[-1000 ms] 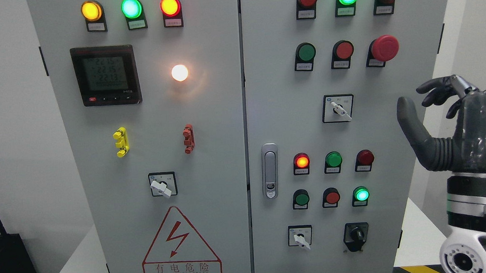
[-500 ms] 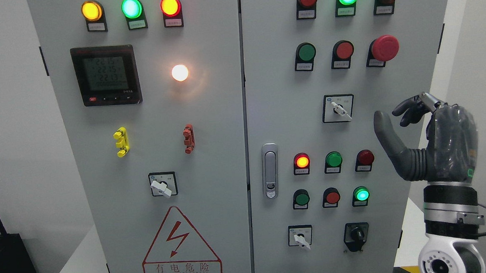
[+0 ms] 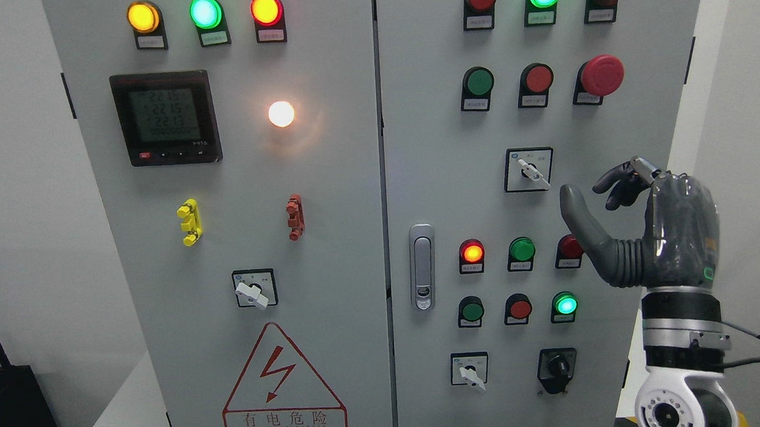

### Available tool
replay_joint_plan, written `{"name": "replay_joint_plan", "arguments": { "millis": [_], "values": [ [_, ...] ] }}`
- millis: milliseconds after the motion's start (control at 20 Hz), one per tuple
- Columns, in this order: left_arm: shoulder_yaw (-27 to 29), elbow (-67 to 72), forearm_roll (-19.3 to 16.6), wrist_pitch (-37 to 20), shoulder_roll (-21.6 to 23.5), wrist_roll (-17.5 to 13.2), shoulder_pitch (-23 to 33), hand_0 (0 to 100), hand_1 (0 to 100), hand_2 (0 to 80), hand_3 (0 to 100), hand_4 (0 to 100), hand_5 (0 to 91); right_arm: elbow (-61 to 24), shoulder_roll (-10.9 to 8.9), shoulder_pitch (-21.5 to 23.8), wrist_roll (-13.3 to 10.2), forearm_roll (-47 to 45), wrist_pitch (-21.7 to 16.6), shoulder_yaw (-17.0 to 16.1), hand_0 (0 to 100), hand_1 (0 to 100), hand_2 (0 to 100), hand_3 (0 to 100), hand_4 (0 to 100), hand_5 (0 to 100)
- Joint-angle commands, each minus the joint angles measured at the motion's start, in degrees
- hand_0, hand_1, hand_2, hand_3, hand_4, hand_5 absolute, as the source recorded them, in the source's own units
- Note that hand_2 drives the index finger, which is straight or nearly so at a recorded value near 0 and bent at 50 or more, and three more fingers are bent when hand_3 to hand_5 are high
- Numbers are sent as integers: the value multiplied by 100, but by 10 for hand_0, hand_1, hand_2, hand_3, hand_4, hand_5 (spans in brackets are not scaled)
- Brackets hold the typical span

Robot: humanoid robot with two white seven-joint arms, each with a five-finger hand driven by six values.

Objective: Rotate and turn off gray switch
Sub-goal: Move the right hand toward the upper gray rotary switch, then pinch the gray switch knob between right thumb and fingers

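One right robot hand (image 3: 641,226) open, empty, beside gray cabinet (image 3: 327,197), white walls (image 3: 13,161)

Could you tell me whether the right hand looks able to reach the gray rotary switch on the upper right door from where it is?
Probably yes. The right hand hangs open just right of the gray rotary switch, thumb toward it, with only bare door panel between them.

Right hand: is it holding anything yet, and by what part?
Nothing. The right hand is open in front of the panel, fingers apart, right of the gray switch and not touching it.
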Motion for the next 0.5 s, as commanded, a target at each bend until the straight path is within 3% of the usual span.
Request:
{"name": "replay_joint_plan", "arguments": {
  "millis": [0,450],
  "values": [
    [176,132,-44,4,0,-6,-1,120,389,0,0,0,0,204,34,-56,9,131,-2,291,131,302,611,827,819,985],
    [185,132,-44,-4,0,3,7,120,389,0,0,0,0,467,34,-276,0,315,95,379,135,327,606,825,817,986]
  ]
}}
